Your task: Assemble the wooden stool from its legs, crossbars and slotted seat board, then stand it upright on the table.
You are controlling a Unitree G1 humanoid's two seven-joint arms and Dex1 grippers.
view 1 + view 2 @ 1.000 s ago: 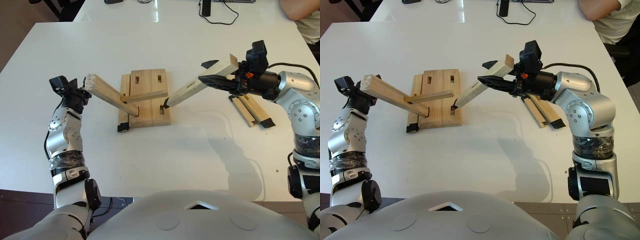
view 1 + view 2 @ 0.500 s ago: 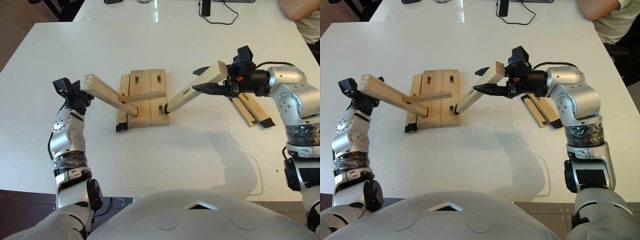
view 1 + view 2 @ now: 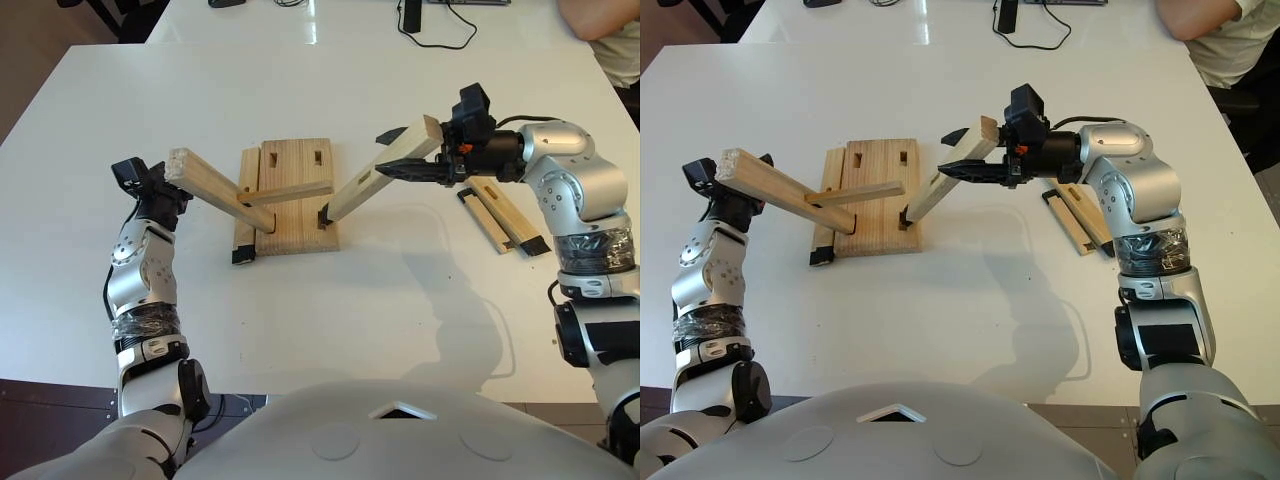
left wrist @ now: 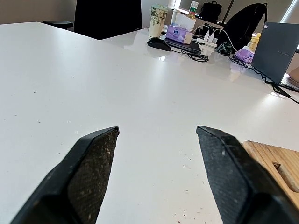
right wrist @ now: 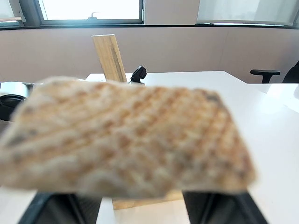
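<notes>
The slotted seat board point(image 3: 300, 170) lies flat mid-table. My right gripper point(image 3: 397, 153) is shut on a wooden leg point(image 3: 370, 185) that slants down to the left, its lower end in the board's near right slot point(image 3: 324, 214). In the right wrist view the leg's end point(image 5: 131, 135) is close and blurred. A second leg point(image 3: 215, 185) leans out of the board's left side, with a crossbar point(image 3: 292, 192) fixed to it. My left gripper point(image 3: 155, 185) stands open beside that leg's upper end, with nothing between its fingers point(image 4: 93, 163). A third leg point(image 3: 247, 215) lies flat along the board's left edge.
Two more wooden pieces point(image 3: 503, 222) lie side by side on the table, under my right forearm. Cables and a black device point(image 3: 412, 15) sit at the far edge. Bare white tabletop point(image 3: 330, 310) stretches in front of the board.
My right gripper has swung left with its leg, which now stands steeper, its lower end staying at the slot. The left gripper has shifted slightly.
</notes>
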